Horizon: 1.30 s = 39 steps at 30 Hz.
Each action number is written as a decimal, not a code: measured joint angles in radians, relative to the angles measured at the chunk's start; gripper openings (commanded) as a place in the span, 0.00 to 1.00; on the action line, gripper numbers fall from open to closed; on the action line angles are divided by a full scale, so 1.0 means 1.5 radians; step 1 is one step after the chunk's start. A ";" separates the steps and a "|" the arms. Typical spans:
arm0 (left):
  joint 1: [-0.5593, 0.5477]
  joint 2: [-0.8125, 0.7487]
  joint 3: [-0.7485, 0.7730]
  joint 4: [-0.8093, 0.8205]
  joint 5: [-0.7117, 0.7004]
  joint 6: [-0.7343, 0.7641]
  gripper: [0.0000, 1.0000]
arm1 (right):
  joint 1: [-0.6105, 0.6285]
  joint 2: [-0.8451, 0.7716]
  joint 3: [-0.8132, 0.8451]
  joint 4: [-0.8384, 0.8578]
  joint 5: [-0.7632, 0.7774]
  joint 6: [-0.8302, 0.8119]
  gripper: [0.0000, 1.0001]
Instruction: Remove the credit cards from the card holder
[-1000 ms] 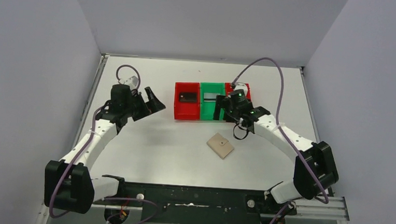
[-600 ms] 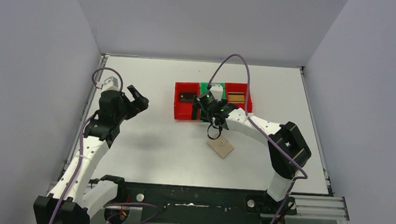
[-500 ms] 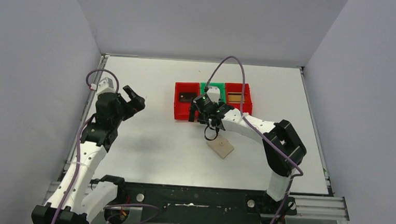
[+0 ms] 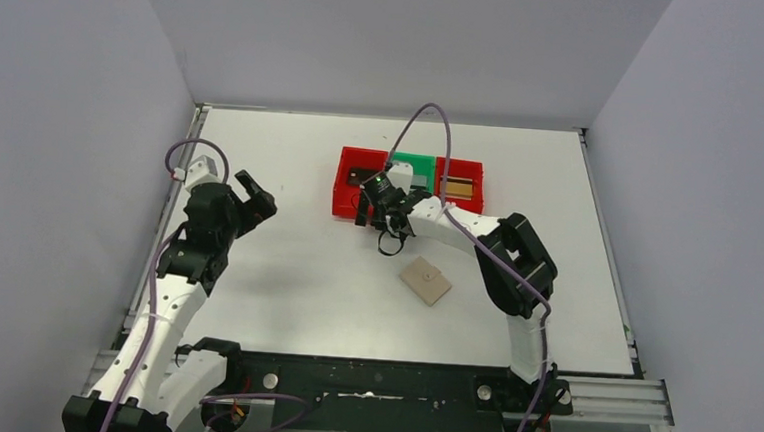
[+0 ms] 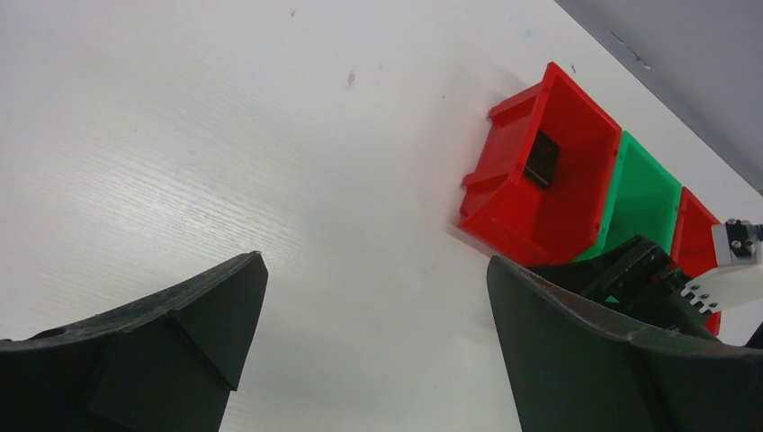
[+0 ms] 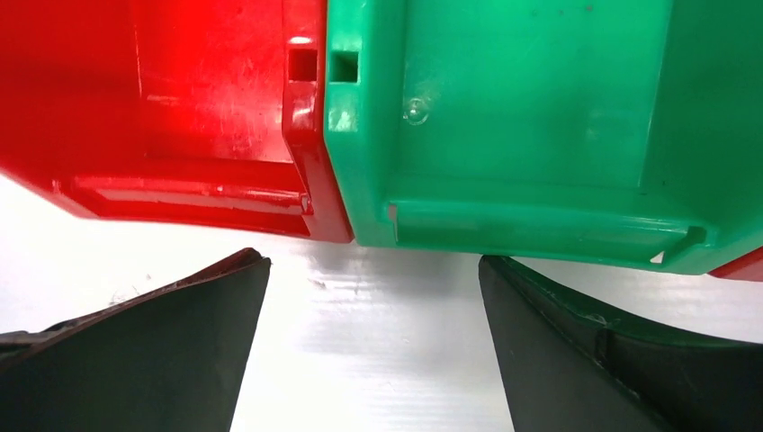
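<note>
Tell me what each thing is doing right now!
card holder, lying flat, shut.
left red bin, holds dark card.
right red bin, holds gold-brown card.
green bin, contents mostly hidden.
left gripper, open, empty.
right gripper, open, empty.

The left hand (image 5: 375,265) hangs raised, jaws wide apart. The right hand (image 6: 373,259) reaches forward and inward, likewise spread, holding nothing.
</note>
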 measured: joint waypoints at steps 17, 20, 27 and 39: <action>0.001 0.007 -0.018 0.009 0.039 0.003 0.97 | -0.021 -0.211 -0.157 -0.038 0.011 -0.078 0.97; 0.003 0.006 -0.033 0.018 0.069 0.003 0.97 | -0.057 -0.306 -0.246 -0.029 -0.028 -0.086 0.97; 0.005 0.039 -0.048 0.064 0.163 0.003 0.97 | -0.125 -0.381 -0.406 -0.015 -0.124 -0.104 0.94; 0.005 0.116 -0.064 0.099 0.270 0.004 0.95 | -0.077 -0.299 -0.391 0.016 -0.168 -0.100 0.76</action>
